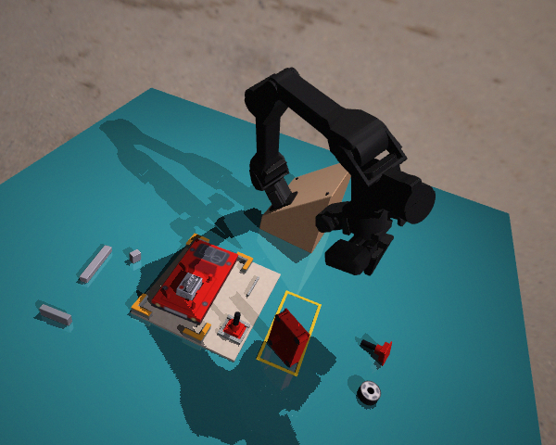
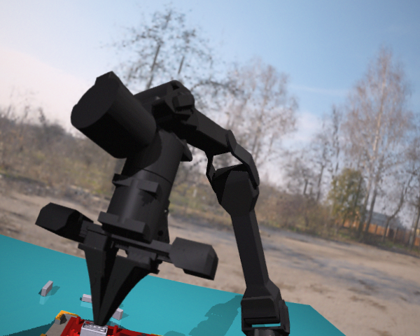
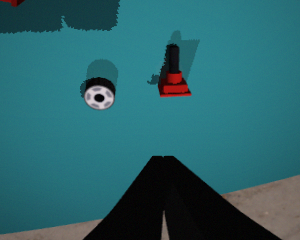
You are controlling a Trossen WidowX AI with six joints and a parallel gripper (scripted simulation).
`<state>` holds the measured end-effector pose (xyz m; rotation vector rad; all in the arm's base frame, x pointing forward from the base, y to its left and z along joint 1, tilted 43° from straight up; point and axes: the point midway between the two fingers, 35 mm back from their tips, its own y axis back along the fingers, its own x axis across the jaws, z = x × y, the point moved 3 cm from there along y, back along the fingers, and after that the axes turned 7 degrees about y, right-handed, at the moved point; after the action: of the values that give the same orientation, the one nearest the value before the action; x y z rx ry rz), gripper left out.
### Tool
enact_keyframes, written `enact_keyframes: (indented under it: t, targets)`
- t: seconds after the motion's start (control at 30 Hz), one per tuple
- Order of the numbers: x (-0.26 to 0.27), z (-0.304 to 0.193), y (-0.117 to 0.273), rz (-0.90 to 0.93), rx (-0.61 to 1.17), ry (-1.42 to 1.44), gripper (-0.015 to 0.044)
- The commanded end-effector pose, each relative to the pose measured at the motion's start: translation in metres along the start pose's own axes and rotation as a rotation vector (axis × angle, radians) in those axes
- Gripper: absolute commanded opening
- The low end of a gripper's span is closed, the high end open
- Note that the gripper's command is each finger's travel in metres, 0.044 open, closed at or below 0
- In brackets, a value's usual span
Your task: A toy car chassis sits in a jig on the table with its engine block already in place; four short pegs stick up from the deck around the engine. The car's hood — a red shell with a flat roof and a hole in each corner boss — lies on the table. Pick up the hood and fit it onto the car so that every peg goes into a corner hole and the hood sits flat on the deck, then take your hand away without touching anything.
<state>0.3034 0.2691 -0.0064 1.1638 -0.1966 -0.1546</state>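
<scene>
The red hood [image 1: 287,337] is tilted up on an edge inside the yellow outline [image 1: 303,298]; a red corner, probably the hood's [image 3: 14,2], shows at the wrist view's top left. The red chassis [image 1: 221,281] [image 2: 71,327] sits between orange corner brackets on the pale jig board [image 1: 268,283]. The grey engine block [image 1: 189,286] [image 2: 94,328] is on its deck, with red pegs around it. My gripper [image 2: 99,323] [image 3: 162,165] is shut and empty, high above the table and away from the hood. Its fingertips are hard to make out in the top view.
A wheel [image 1: 370,391] [image 3: 99,97] and a red-based black post [image 1: 384,353] [image 3: 174,86] lie right of the hood. Another red-based post [image 1: 234,326] stands on the board. Two grey bars [image 1: 95,264] [image 1: 55,314] and a small block [image 1: 134,256] lie left. A brown wedge [image 1: 287,224] is behind.
</scene>
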Motion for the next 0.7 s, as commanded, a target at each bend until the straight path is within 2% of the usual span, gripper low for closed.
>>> enact_keyframes:
  t: [0.0, 0.23, 0.43, 0.67]
  targets:
    - [0.019, 0.017, -0.027, 0.014, -0.116, -0.088, 0.0000]
    - [0.049, 0.056, -0.072, 0.048, -0.330, -0.227, 0.0000]
    - [0.050, 0.058, -0.077, 0.049, -0.335, -0.230, 0.0000]
    - [0.051, 0.067, -0.102, 0.050, -0.335, -0.230, 0.0000]
